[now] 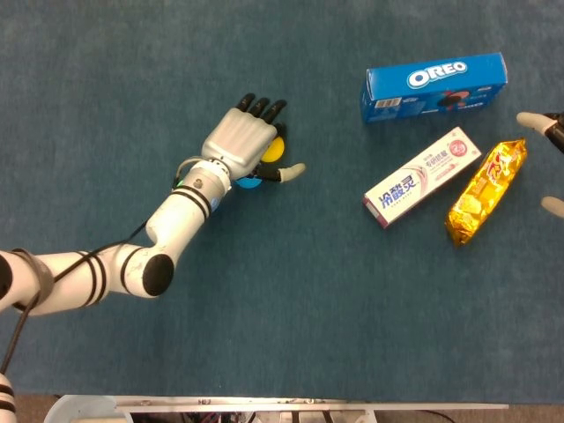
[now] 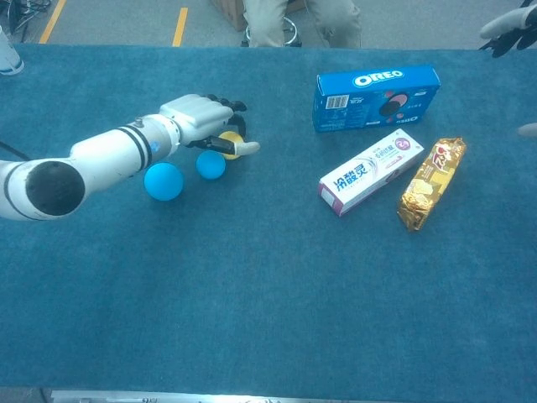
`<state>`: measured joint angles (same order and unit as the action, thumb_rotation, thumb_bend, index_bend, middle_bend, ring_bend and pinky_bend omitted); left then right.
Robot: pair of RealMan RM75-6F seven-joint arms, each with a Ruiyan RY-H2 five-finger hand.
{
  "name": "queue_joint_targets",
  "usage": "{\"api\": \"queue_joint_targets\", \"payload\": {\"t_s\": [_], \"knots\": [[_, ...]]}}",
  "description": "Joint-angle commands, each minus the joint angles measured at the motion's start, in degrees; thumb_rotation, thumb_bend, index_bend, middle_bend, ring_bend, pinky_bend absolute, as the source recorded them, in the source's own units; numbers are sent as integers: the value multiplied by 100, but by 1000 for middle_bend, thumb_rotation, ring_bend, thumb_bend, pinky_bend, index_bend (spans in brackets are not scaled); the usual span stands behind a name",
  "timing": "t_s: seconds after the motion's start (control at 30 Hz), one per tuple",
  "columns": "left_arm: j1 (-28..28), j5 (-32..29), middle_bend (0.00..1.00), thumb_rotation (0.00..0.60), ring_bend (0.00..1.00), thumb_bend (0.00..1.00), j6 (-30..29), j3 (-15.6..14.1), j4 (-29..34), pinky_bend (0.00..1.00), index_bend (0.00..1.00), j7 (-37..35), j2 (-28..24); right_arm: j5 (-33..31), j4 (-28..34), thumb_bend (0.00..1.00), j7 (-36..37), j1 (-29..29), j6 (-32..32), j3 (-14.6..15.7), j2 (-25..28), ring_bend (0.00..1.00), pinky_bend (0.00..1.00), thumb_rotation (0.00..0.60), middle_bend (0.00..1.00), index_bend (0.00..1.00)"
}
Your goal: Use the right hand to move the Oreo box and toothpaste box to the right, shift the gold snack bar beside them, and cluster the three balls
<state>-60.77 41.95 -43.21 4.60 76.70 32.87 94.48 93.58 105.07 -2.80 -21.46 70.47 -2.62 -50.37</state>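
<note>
The blue Oreo box (image 1: 436, 85) (image 2: 377, 96) lies at the far right. In front of it lie the white toothpaste box (image 1: 423, 176) (image 2: 372, 170) and the gold snack bar (image 1: 486, 192) (image 2: 431, 183), side by side. My left hand (image 1: 242, 141) (image 2: 197, 113) lies over the yellow ball (image 1: 275, 150) (image 2: 228, 141), fingers arched above it and thumb stretched past it. The small blue ball (image 1: 251, 182) (image 2: 211, 164) sits just beside the hand. The large blue ball (image 2: 163, 180) rests by my forearm, which hides it in the head view. My right hand (image 1: 546, 128) (image 2: 510, 25) hovers at the right edge, fingers apart and holding nothing.
Blue cloth (image 1: 291, 291) covers the whole table. A person's legs (image 2: 302, 21) stand beyond the far edge. A white bin rim (image 1: 84, 410) shows at the near left edge.
</note>
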Motion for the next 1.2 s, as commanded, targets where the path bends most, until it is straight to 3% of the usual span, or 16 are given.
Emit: {"api": "queue_joint_targets", "payload": {"t_s": [0.03,0.73,0.97,1.2], "knots": [[70,45,0,8,0,175,-102,-121,216,0,227,79,-209,8,11,0,-1,1,9,-5,-3,288,529,600,334,196],[415,226,0,17,0,175,-289,-518,901,0,229,36,-1026,71,283,0,-183,40,82,-36,54,288,529,600,334,196],[488,450,0,34,0,176,-522,-230,991,0,229,-280,-1033,118,286,0,-171,55,99,-23,31,288,529,600,334,196],[355,454,0,48,0,176,-331,-112,819,0,228,-310,-681,81,189,0,-89,109,141,-9,35,288,529,600,334,196]]}}
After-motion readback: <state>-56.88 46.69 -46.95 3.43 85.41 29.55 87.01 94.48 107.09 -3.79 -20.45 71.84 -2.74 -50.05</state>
